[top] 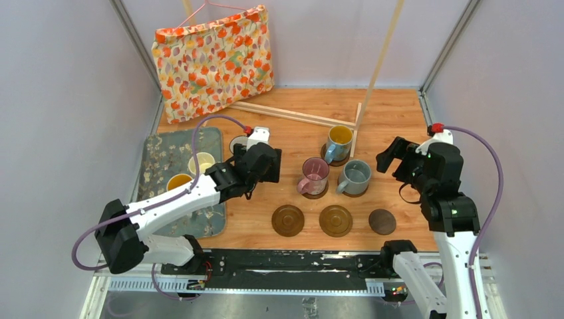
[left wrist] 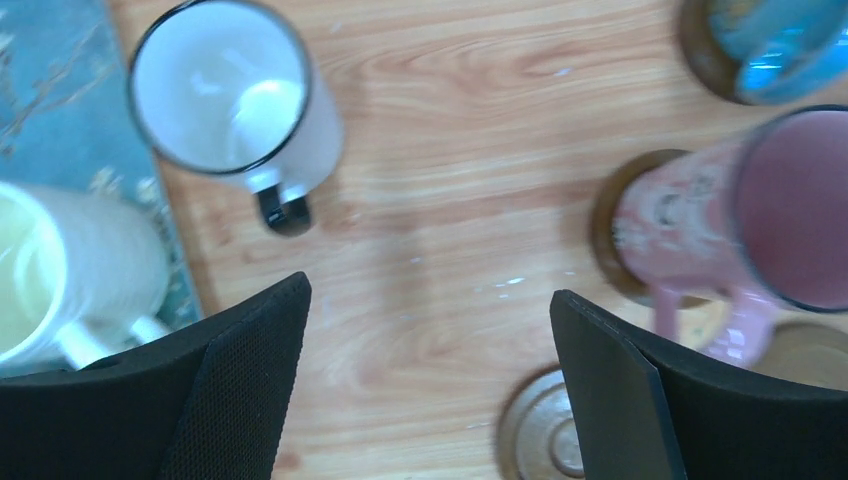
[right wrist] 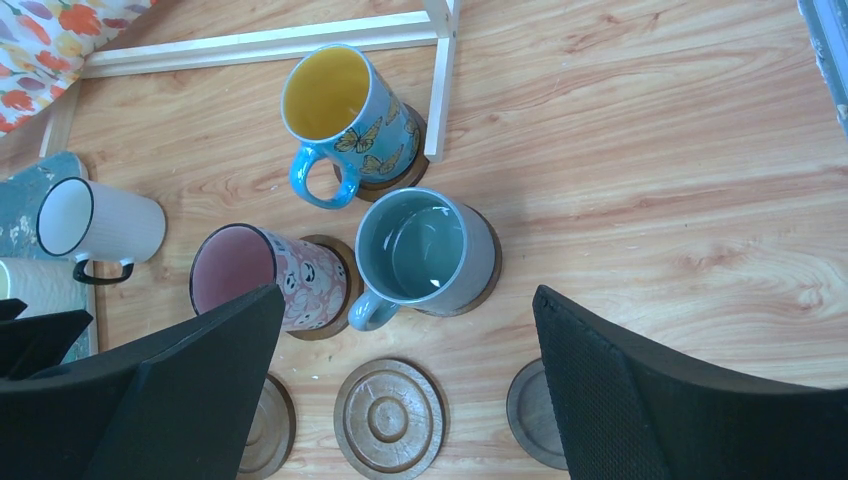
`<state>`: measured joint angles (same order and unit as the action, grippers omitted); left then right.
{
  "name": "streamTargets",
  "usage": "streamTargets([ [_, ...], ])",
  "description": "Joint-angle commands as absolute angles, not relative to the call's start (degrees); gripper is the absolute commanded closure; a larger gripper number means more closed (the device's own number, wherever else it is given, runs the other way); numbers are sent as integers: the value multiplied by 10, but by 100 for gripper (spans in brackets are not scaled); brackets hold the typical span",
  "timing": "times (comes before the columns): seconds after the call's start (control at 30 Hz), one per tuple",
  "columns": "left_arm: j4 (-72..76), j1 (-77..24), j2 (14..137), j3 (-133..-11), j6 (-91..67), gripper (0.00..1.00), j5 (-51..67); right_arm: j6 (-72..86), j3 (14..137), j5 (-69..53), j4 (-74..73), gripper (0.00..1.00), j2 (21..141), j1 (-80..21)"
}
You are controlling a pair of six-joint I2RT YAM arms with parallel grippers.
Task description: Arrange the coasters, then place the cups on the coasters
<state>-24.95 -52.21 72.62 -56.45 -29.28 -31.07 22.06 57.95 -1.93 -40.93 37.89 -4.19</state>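
Plainly, the left gripper (left wrist: 430, 297) hangs wide and empty over the table (left wrist: 450, 150), between the white cup (left wrist: 225, 95) and the pink cup (left wrist: 740, 215), which sits on a coaster (left wrist: 608, 240). The right gripper (right wrist: 408, 300) gapes empty too. The white cup stands beside the mat (top: 156, 156). It looks stiff, slick and breakable, so pinch its wall at the rim.

White shells and black joints make up the left arm (top: 176, 199) and right arm (top: 459, 256). A purple cable (top: 195, 143) runs to a red plug (top: 248, 130) at twelve o'clock of each wrist. The left gripper (left wrist: 428, 290) and right gripper (right wrist: 408, 290) have black, mesh-textured jaws.
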Motion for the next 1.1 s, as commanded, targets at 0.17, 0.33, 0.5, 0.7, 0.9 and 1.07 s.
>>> streamTargets([
  [0.17, -289, -461, 705, -515, -385, 6, -412, 216, 605, -18, -422, 0, 372, -51],
  [0.33, -264, -441, 725, -507, -393, 7, -418, 216, 601, -18, -422, 0, 365, -51],
  [0.5, -218, -406, 759, -494, -402, 19, -396, 211, 603, -17, -426, 0, 361, -51],
  [0.7, -183, -384, 818, -502, -388, 35, -398, 205, 609, -14, -432, 0, 354, -51],
  [0.9, -161, -367, 869, -517, -380, 54, -393, 207, 612, -17, -433, 0, 351, -51],
  [1.07, -154, -362, 894, -527, -376, 62, -393, 206, 614, -19, -433, 0, 351, -51],
])
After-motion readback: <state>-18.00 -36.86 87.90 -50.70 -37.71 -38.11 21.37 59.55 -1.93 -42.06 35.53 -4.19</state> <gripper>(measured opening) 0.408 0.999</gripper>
